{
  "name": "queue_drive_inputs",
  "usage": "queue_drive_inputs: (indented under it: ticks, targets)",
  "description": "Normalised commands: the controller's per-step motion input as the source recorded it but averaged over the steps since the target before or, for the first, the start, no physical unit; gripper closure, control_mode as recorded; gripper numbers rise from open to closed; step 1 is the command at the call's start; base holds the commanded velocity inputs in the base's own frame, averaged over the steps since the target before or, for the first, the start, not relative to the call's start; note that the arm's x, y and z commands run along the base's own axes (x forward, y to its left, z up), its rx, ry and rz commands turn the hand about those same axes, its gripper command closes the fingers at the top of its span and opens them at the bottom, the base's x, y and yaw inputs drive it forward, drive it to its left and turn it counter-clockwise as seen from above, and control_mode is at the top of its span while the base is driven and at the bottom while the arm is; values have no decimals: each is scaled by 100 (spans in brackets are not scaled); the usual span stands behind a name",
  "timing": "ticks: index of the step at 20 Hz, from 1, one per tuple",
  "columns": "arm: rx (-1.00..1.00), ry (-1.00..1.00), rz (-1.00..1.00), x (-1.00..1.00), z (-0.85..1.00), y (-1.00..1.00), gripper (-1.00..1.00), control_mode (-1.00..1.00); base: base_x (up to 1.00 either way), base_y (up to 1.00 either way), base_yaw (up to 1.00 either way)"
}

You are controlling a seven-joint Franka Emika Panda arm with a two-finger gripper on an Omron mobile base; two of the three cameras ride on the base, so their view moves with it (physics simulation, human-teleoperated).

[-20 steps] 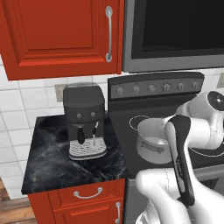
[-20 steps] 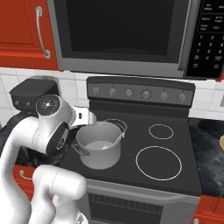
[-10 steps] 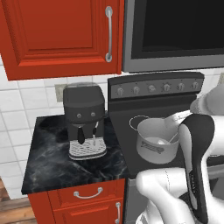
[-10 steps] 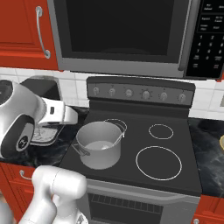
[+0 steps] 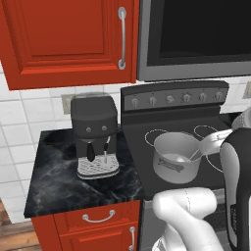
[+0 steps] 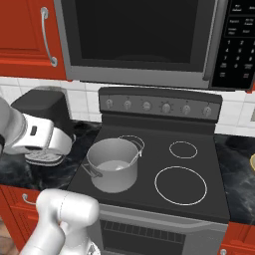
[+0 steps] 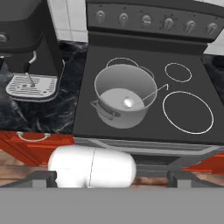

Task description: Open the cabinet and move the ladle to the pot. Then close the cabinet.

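The silver-grey pot (image 5: 176,158) (image 6: 113,165) (image 7: 124,94) stands on the stove's front left burner. The ladle (image 7: 131,101) lies inside it, bowl on the pale bottom and thin handle (image 5: 208,143) leaning over the rim toward the right burners. My gripper (image 7: 111,178) hangs well above and in front of the stove, looking down on the pot. Its fingertips (image 7: 43,177) stand wide apart at the bottom of the hand view, open with nothing between them. The two-door cabinet is out of view.
A black coffee machine (image 5: 93,135) (image 7: 26,48) stands on the dark marble counter (image 5: 54,181) left of the stove. Above it hangs a single-door red wall cabinet (image 5: 63,39), shut, beside the microwave (image 6: 139,37). Red drawers (image 5: 98,218) sit below the counter.
My arm has drawn back from the pot, toward the right edge of the left base view and the left edge of the right base view. The pot has not moved.
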Motion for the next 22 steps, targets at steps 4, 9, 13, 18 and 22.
queue_drive_inputs:
  ticks: [4,9,13,18,22]
  targets:
    - [1,14,-1,-5,0,3,-100,-100,0,0,0]
    - [2,9,0,0,0,3,-100,-100,0,0,0]
    - [1,5,0,22,0,12,-100,-100,0,0,0]
    - [0,0,0,4,0,0,-100,-100,0,0,0]
    - [0,-2,-1,-3,-6,-9,-100,-100,0,0,0]
